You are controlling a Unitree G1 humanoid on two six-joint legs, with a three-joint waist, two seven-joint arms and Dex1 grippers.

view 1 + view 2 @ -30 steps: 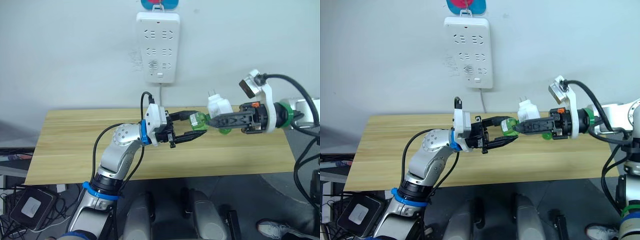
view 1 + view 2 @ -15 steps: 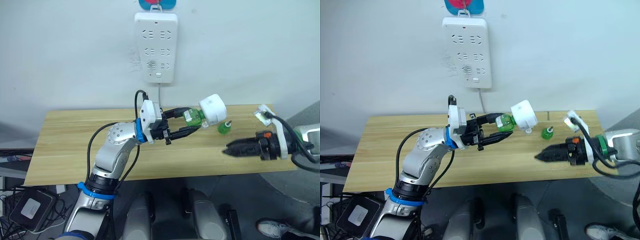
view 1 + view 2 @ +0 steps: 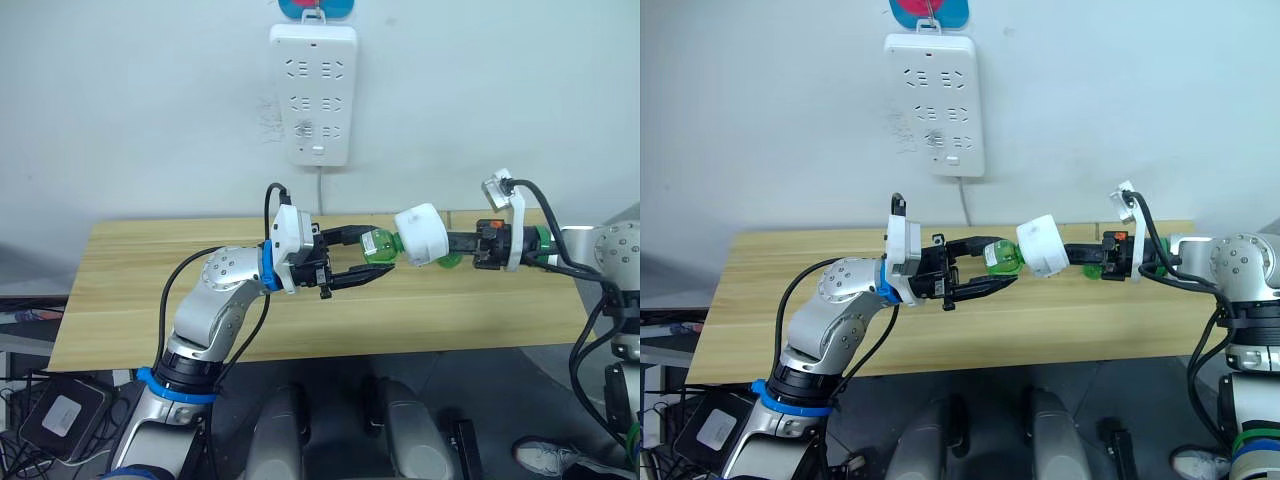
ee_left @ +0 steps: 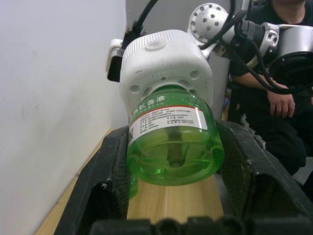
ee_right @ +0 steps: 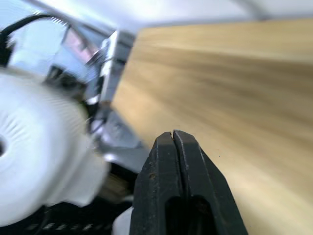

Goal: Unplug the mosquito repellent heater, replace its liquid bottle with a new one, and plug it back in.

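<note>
The white mosquito repellent heater (image 3: 421, 235) hangs in the air over the table with a green liquid bottle (image 3: 377, 245) fitted into it. My left gripper (image 3: 370, 252) is shut on that bottle; in the left wrist view its fingers (image 4: 105, 171) clamp both sides of the bottle (image 4: 171, 139) below the heater (image 4: 166, 63). My right gripper (image 3: 452, 241) is shut with nothing in it, its tips right beside the heater's far side. A second green bottle (image 3: 1095, 269) stands on the table behind the right gripper, partly hidden.
A long white power strip (image 3: 313, 95) hangs on the wall above the wooden table (image 3: 150, 290), its cord running down behind it. A person (image 4: 283, 98) in dark clothes sits beyond the table's right end.
My right gripper was wide open by the heater, drew back low to the right, shut, and has returned beside the heater. The left gripper keeps the bottle; the heater has turned.
</note>
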